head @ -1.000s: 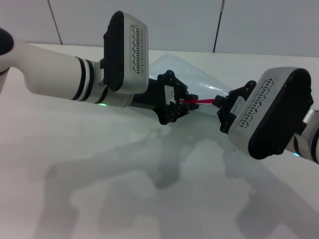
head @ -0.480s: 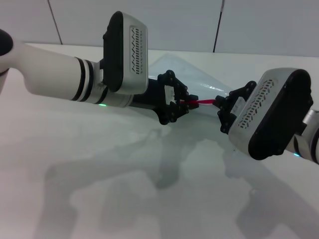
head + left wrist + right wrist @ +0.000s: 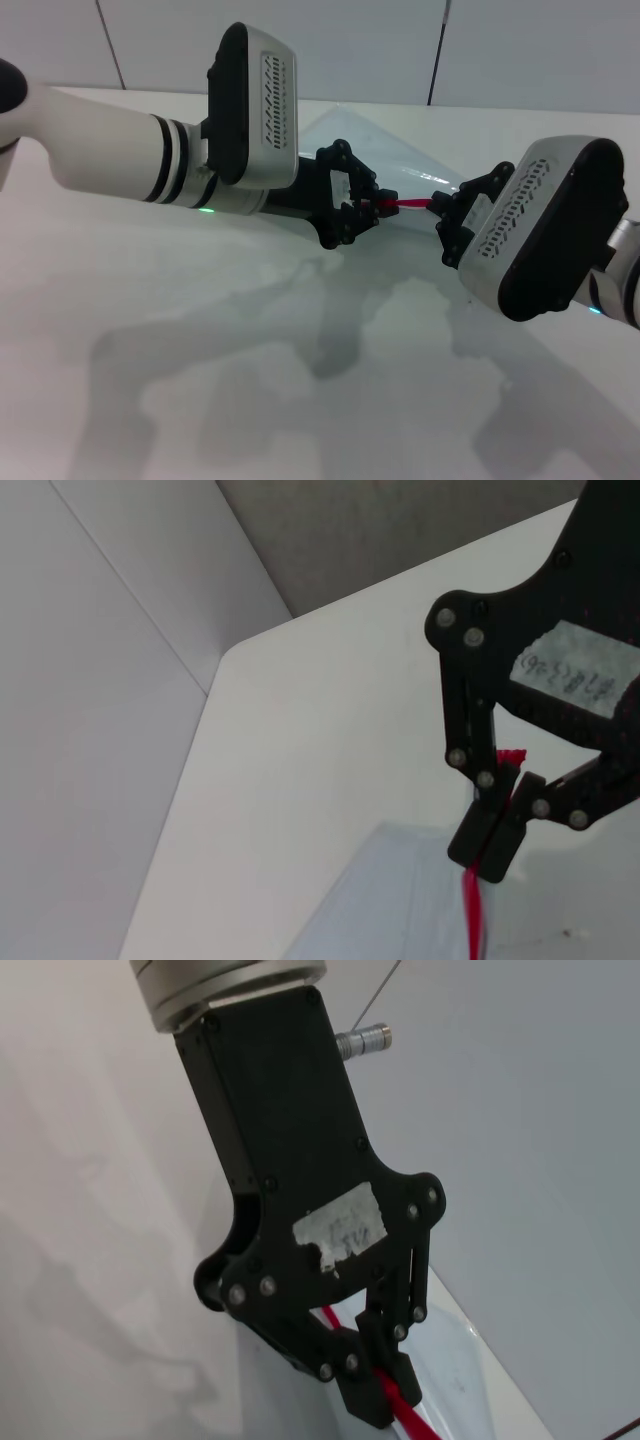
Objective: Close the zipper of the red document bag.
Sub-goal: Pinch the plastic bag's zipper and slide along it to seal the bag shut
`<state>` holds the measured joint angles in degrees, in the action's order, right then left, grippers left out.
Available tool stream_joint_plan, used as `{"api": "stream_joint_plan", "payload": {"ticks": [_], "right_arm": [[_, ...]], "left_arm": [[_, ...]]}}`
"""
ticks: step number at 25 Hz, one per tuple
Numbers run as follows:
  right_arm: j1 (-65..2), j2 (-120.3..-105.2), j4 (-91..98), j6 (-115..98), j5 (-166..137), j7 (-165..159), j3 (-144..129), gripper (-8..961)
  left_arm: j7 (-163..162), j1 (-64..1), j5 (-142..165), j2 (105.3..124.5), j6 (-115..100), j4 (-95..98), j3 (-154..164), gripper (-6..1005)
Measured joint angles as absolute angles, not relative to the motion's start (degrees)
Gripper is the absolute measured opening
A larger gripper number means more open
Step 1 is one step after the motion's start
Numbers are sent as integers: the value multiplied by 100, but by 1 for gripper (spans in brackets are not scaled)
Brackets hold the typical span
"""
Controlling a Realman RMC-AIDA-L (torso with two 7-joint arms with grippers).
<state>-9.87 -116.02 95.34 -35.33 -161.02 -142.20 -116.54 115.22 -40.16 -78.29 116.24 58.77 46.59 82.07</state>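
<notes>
Nearest to us, the white table (image 3: 200,340) spreads out bare and glossy, carrying soft grey shadows of our two arms. Above it, our right arm enters from the right side of the head view, its large grey and black wrist housing filling the near right. Its black right hand (image 3: 447,215) reaches toward the middle, and its fingers are pinched together on the zipper (image 3: 411,205), a thin bright red strip. In the left wrist view we see our left hand (image 3: 497,832) closely: two black fingertips pressed together with the red zipper (image 3: 473,910) emerging from between them, and a pale handwritten label on the hand's body. Across from our right arm, our left arm comes in from the left side, a long white forearm ending in a grey housing with a small green light. Its black left hand (image 3: 362,210) faces the right hand, and its fingers are likewise clamped on the red strip. The right wrist view shows the right hand with a torn white label, its fingertips closed around the zipper (image 3: 412,1422). Only a short stretch of red shows between the two hands. Behind and beneath them lies the red document bag (image 3: 400,150), a flat translucent pale pouch on the table, reaching toward the grey panelled wall (image 3: 330,45) at the far edge.
</notes>
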Motion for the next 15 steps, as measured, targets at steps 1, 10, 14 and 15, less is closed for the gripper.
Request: {"api": "stream_joint_plan", "payload": {"ticks": [1, 10, 14, 15], "right_arm": [[-985, -11602, 9536, -3533, -16102, -14218, -11654, 40], [-973, -11601, 9583, -3507, -16102, -14212, -11663, 42], [-956, -11603, 9633, -3496, -16101, -14212, -11663, 43], [-954, -11603, 9635, -3494, -16101, -14212, -11663, 43]], "left_arm": [[11522, -4016, -7833, 11624, 5875, 4659, 8208, 82], [11522, -4016, -7841, 11628, 5858, 4643, 8209, 93], [11522, -3999, -7842, 11628, 5768, 4632, 8209, 97], [11522, -3994, -7842, 11628, 5751, 4630, 8209, 98]]}}
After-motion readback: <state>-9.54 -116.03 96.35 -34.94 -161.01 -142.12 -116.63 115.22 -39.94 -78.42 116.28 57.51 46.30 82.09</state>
